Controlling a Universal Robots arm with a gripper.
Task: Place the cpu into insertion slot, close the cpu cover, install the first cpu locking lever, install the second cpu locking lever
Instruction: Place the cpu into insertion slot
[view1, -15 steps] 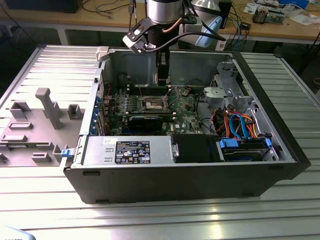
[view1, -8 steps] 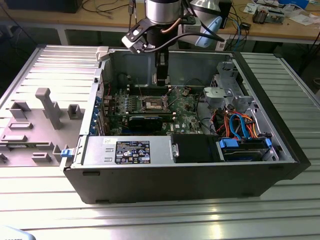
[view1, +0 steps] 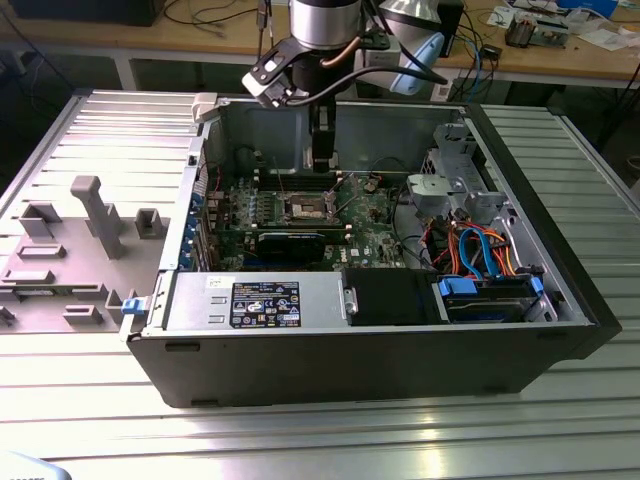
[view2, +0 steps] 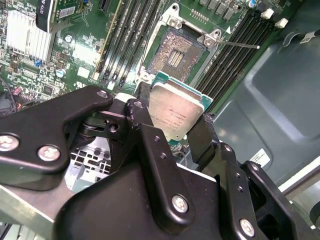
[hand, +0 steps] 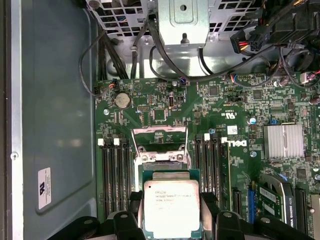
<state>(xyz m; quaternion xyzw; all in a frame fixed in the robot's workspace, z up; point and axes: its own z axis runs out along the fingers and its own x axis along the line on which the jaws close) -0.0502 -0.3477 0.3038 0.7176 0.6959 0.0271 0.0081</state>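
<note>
On the exterior view's left a grey moulded tray (view1: 80, 240) lies on the slatted metal table (view1: 330, 440), just beside the open computer case (view1: 380, 360). Toward the middle the arm reaches down into the case, and its gripper (view1: 322, 165) hangs over the green motherboard (view1: 375, 225), near the socket (view1: 308, 208). In both wrist views the jaws are closed part-way onto the cpu (view2: 176, 116). A black finger (view2: 141, 100) presses on each of two opposite edges, so the chip is held above the board with its silver top facing the cameras. In the second wrist view the socket's bare contact field lies uncovered just beyond the chip, and a thin lever wire (view2: 240, 45) juts from one corner. In the first wrist view the cpu cover (hand: 160, 132) stands swung up off the socket. On the exterior view's right sit a metal drive cage (view1: 455, 185) and blue and orange cables (view1: 480, 250).
</note>
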